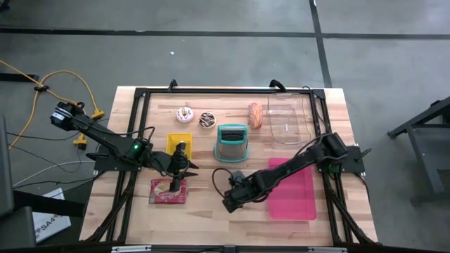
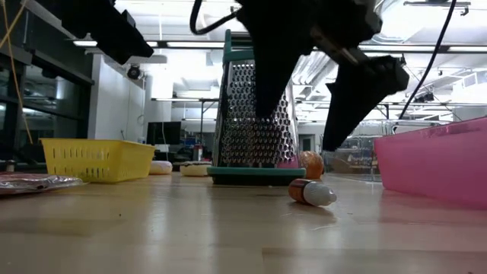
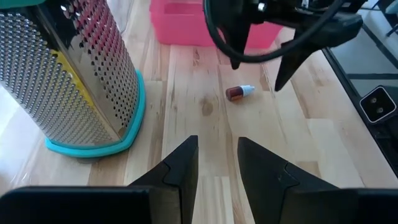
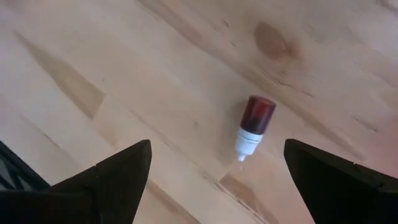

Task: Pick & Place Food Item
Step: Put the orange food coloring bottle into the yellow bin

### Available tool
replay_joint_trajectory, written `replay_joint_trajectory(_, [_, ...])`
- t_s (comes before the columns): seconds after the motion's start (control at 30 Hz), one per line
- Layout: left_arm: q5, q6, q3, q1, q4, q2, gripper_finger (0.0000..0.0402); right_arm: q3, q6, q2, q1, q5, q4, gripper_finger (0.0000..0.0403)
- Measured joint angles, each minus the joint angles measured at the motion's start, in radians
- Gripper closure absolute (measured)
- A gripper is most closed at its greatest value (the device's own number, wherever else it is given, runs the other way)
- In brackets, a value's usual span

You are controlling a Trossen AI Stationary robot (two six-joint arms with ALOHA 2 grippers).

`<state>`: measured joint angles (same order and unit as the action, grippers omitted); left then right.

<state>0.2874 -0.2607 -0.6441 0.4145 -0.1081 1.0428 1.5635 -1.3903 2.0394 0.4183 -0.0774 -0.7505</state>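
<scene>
A small bottle (image 4: 254, 127) with dark red contents and a white cap lies on its side on the wooden table (image 1: 204, 211), a little in front of the teal-based metal grater (image 1: 231, 142). My right gripper (image 4: 217, 149) hangs open above it and points steeply down. Its fingers stand either side of the bottle (image 2: 310, 192) and clear of it. My left gripper (image 3: 217, 146) waits open to the grater's left, its fingers narrowly apart with nothing between them, and it points toward the bottle (image 3: 239, 93).
A pink tray (image 1: 292, 190) lies right of the bottle, with a clear container (image 1: 290, 119) behind it. A yellow basket (image 1: 179, 143), two doughnuts (image 1: 185, 114) and a bread roll (image 1: 256, 116) sit at the back. A red packet (image 1: 169, 191) lies under the left arm.
</scene>
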Motion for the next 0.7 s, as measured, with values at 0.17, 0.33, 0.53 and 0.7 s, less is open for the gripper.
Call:
replay_joint_trajectory(0.17, [0.0, 0.0, 0.0, 0.0, 0.007, 0.0, 0.0293, 0.001, -0.03, 0.014, -0.007, -0.001, -0.003, 0.0046])
replay_joint_trajectory(0.33, [0.0, 0.0, 0.0, 0.0, 0.007, 0.0, 0.0293, 0.0, -0.038, 0.046, -0.015, 0.01, 0.003, 0.0046])
replay_joint_trajectory(0.53, [0.0, 0.0, 0.0, 0.0, 0.014, 0.0, 0.0293, 0.0, -0.063, 0.066, -0.021, 0.03, -0.009, 0.0046])
replay_joint_trajectory(0.7, [0.0, 0.0, 0.0, 0.0, 0.019, 0.0, 0.0293, 0.0, -0.065, 0.064, -0.022, 0.004, -0.02, 0.0046])
